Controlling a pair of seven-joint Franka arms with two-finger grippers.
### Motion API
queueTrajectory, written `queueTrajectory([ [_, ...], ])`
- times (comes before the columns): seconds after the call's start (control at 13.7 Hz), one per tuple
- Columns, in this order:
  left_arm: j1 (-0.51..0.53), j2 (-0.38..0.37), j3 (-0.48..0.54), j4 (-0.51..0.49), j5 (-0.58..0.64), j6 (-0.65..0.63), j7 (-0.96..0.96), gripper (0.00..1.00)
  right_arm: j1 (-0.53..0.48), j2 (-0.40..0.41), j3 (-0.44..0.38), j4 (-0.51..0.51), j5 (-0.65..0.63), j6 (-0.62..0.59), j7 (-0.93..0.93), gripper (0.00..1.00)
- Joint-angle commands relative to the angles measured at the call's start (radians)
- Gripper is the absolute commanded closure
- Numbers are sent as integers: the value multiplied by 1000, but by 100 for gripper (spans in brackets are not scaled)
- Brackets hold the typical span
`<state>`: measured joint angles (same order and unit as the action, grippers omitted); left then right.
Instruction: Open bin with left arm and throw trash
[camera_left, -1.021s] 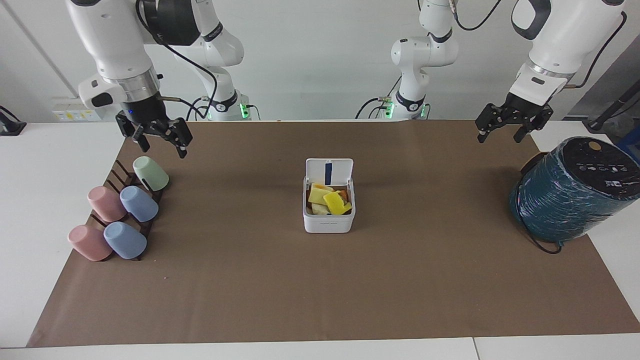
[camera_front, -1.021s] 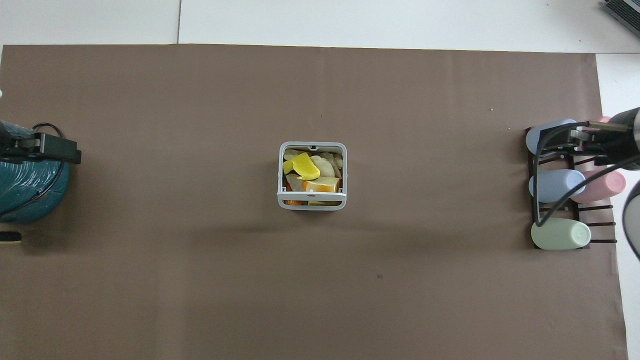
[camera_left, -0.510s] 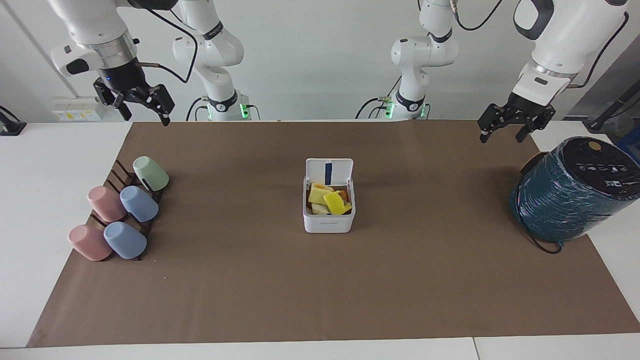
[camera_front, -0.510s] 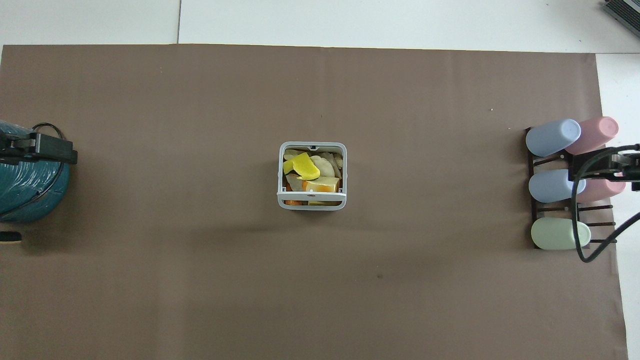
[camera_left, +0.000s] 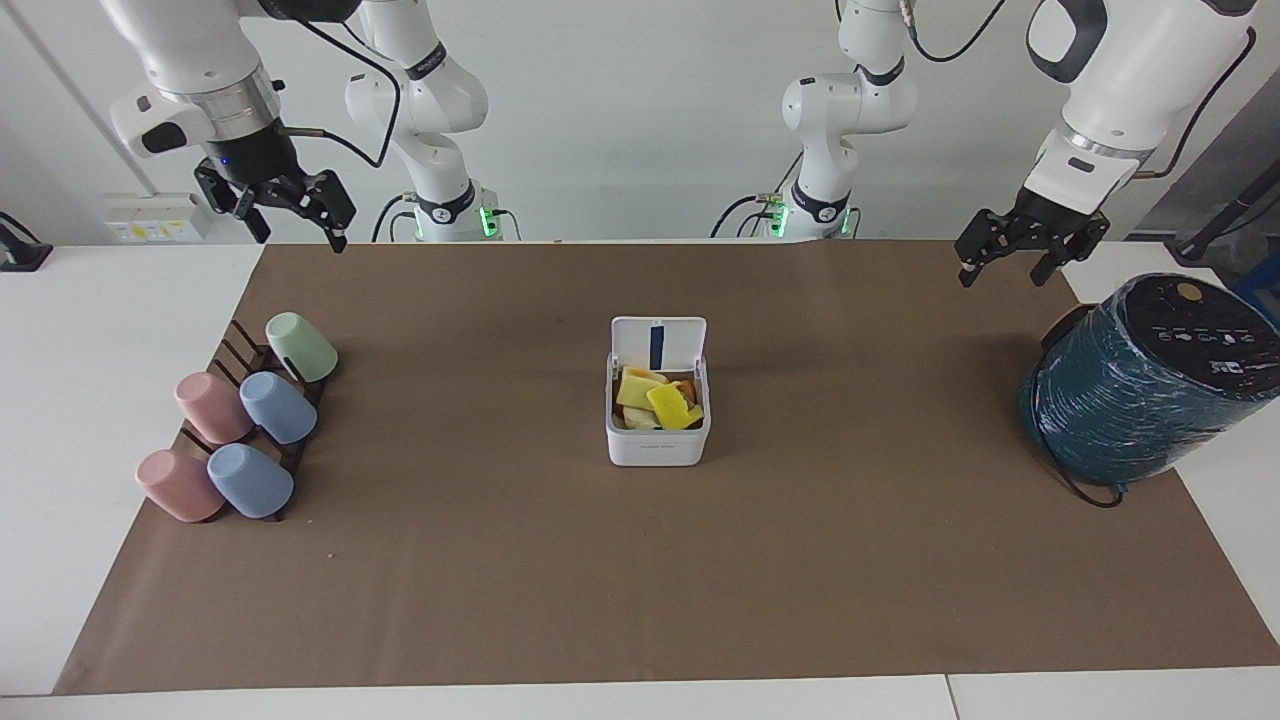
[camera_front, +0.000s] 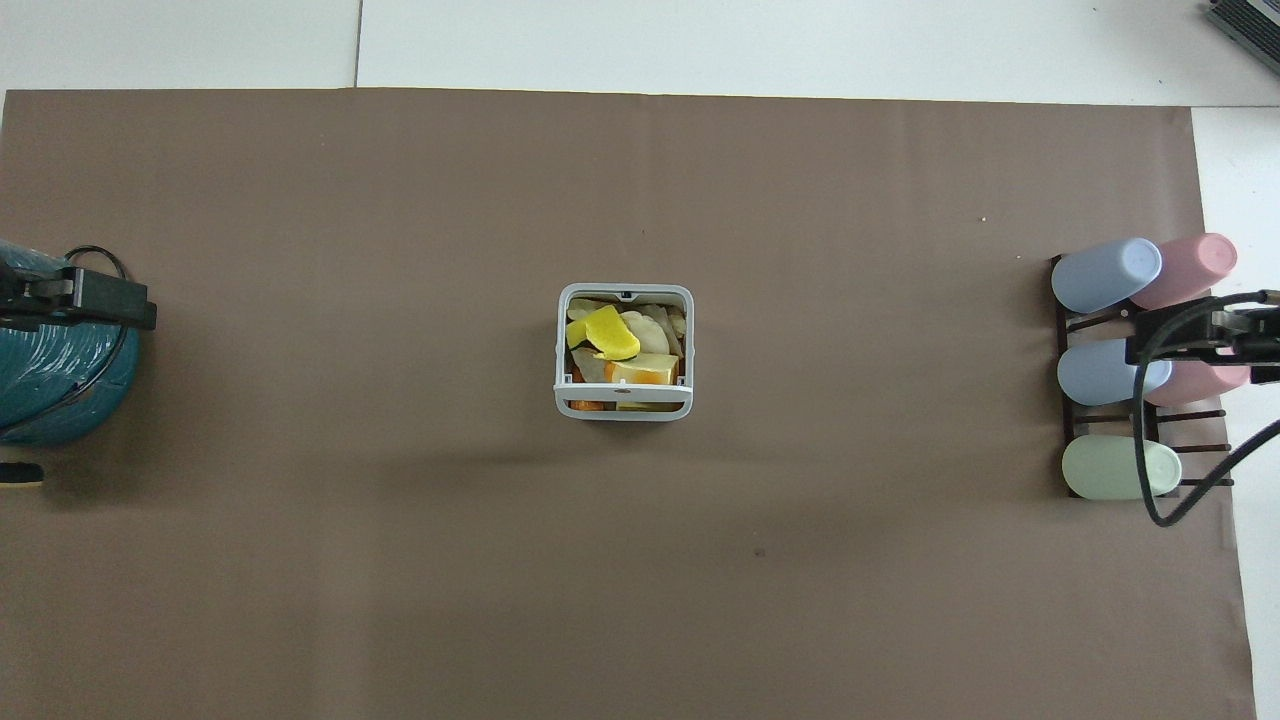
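Two open, empty end effectors hang raised before us, the left end effector (camera_left: 1005, 262) near the teal cylinder (camera_left: 1140, 385), the right end effector (camera_left: 285, 215) clearly shifted lately, while trash (camera_left: 660, 400) fills the open bin (camera_left: 657, 445) mid-surface.

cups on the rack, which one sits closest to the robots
The green cup, the only green one, at the rack's robot end; the pink and blue pairs lie farther out.
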<state>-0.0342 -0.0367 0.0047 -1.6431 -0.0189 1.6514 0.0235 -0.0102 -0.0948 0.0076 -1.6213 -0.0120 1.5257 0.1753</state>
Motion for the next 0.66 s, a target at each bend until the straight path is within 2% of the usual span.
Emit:
queueTrajectory([
  [0.0, 2, -20, 0, -26, 22, 14, 3, 0, -14, -13, 3, -14, 37, -1, -19, 0],
  [0.58, -4, -22, 0, -29, 22, 27, 1, 0, -14, -13, 2, -12, 35, -6, -25, 0],
])
